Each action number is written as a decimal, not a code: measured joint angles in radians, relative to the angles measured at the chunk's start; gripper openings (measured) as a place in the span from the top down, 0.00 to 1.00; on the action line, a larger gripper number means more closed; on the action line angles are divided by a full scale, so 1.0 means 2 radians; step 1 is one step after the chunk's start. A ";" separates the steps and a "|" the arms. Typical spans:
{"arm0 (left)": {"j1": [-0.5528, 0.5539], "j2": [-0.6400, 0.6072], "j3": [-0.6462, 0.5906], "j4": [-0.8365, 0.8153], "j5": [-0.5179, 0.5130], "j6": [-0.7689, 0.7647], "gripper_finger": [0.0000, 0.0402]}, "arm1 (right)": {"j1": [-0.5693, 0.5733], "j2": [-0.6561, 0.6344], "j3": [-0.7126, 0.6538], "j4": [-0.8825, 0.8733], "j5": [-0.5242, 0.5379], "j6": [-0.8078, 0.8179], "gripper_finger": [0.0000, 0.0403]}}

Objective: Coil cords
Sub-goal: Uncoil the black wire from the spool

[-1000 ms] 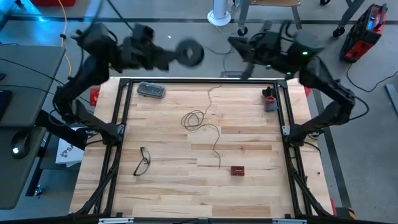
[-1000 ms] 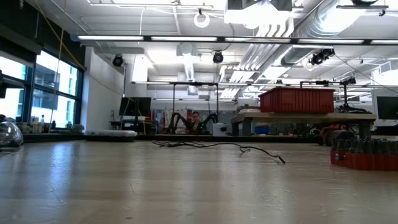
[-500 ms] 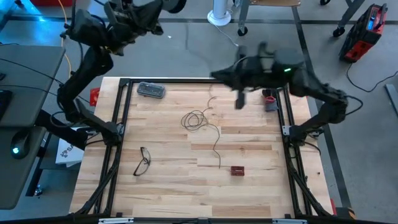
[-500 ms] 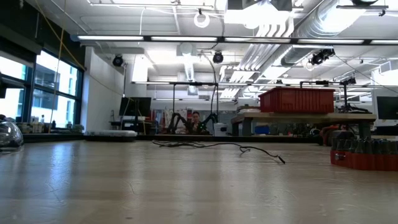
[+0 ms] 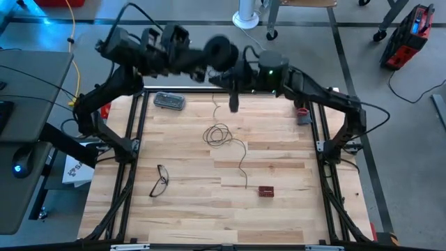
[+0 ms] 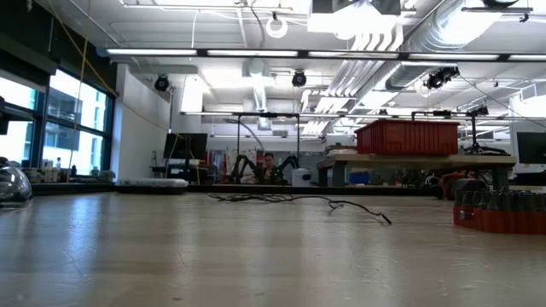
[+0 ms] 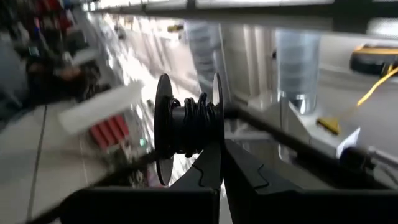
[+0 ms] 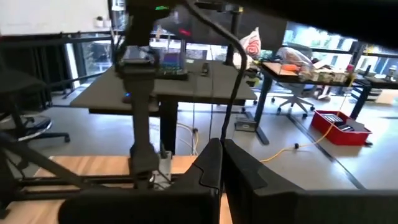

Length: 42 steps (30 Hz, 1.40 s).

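Note:
The cord is a thin dark wire lying in loose loops (image 5: pixel 218 134) on the wooden table, with a tail running toward the near side (image 5: pixel 244 174). In the low view it shows as a flat tangle (image 6: pixel 290 199). Its black reel (image 5: pixel 221 52) hangs in the air above the table's far edge, with my left gripper (image 5: pixel 206 59) shut on it. The reel (image 7: pixel 189 121) has wire wound on its hub. My right gripper (image 5: pixel 233 103) hovers shut just beyond the loops, high above the table; it holds the cord between its fingers (image 8: pixel 211 163). My left gripper pinches the reel by the rim of one flange (image 7: pixel 216 138) between its two shut fingers. The reel stands beyond the fingertips, lifted well clear of the table, its axle lying across the fingers.
Black-framed eyeglasses (image 5: pixel 160 180) lie near the left rail. A small red block (image 5: pixel 265 190) sits near the middle front, a grey device (image 5: pixel 169 101) at the far left and a red-and-grey piece (image 5: pixel 302 111) at the far right. The black frame rails (image 5: pixel 136 132) border the table.
My left gripper swung the reel up and away past the far edge, then brought it back above the far edge, turning as it went. My right gripper travelled toward the table's left edge and down, ending just beyond the loops. The loops on the table stayed put, but the wire's far end beyond them shifted left.

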 joint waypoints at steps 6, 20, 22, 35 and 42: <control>-0.043 -0.016 0.000 -0.062 0.014 0.038 1.00 | -0.042 -0.037 0.000 -0.023 -0.005 -0.013 1.00; 0.077 -0.113 0.000 -0.296 -0.160 0.279 1.00 | -0.093 -0.163 0.000 -0.154 0.005 0.006 1.00; 0.112 -0.120 0.000 -0.276 -0.202 0.304 1.00 | -0.077 -0.169 0.000 -0.154 -0.013 0.019 1.00; 0.160 -0.058 0.000 -0.073 -0.064 0.150 1.00 | 0.047 -0.061 0.000 -0.098 -0.026 0.015 1.00; 0.083 -0.035 -0.001 -0.073 0.036 0.045 1.00 | 0.022 0.014 0.000 -0.071 -0.005 0.010 1.00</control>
